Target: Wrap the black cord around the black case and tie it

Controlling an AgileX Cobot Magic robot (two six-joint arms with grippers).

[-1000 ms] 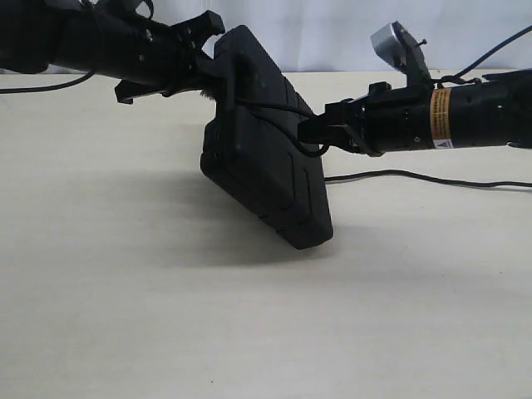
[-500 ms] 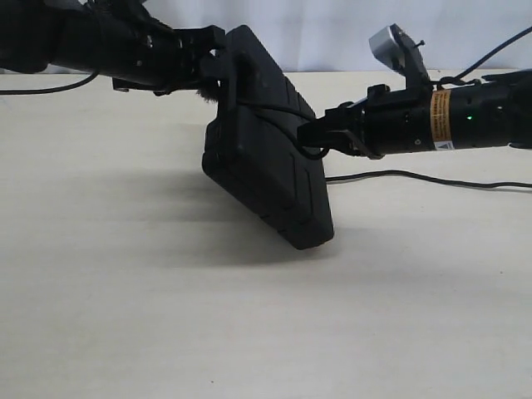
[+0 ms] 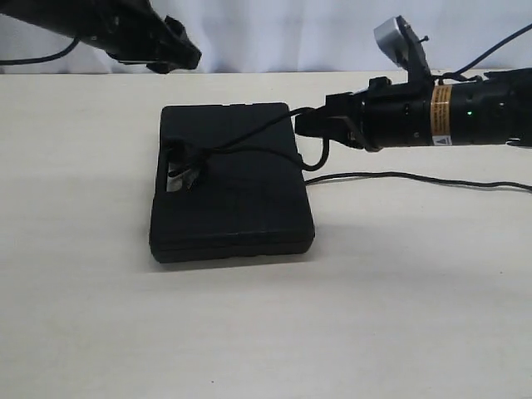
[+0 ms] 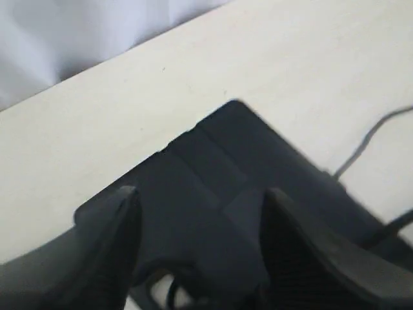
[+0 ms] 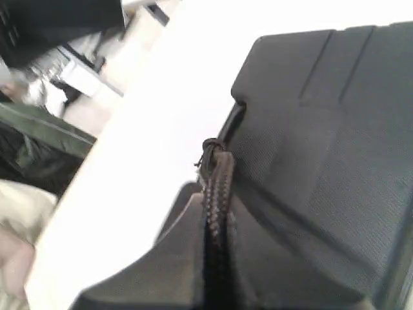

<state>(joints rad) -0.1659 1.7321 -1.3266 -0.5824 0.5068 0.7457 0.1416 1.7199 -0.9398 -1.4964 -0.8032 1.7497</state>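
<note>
The black case [image 3: 233,195] lies flat on the table in the middle of the exterior view. The black cord [image 3: 249,148] comes out of the case's handle cut-out [image 3: 178,176], crosses its top and ends in my right gripper [image 3: 301,125], which hovers at the case's far right corner. In the right wrist view the braided cord [image 5: 218,184] is pinched between the shut fingers, its small knotted tip sticking out beside the case [image 5: 322,129]. My left gripper [image 3: 184,51] hangs open above and behind the case. Its fingers [image 4: 110,245] stand wide apart over the case [image 4: 219,168], holding nothing.
A thin black line [image 3: 416,175] trails from the case's right side across the table [image 3: 266,332] to the right edge. A pale curtain [image 3: 283,33] hangs behind the table's far edge. Both arms reach in from the upper corners.
The case was held up tilted by the left gripper; it now lies flat on the table. The left gripper has let go and drawn up and back to the left.
</note>
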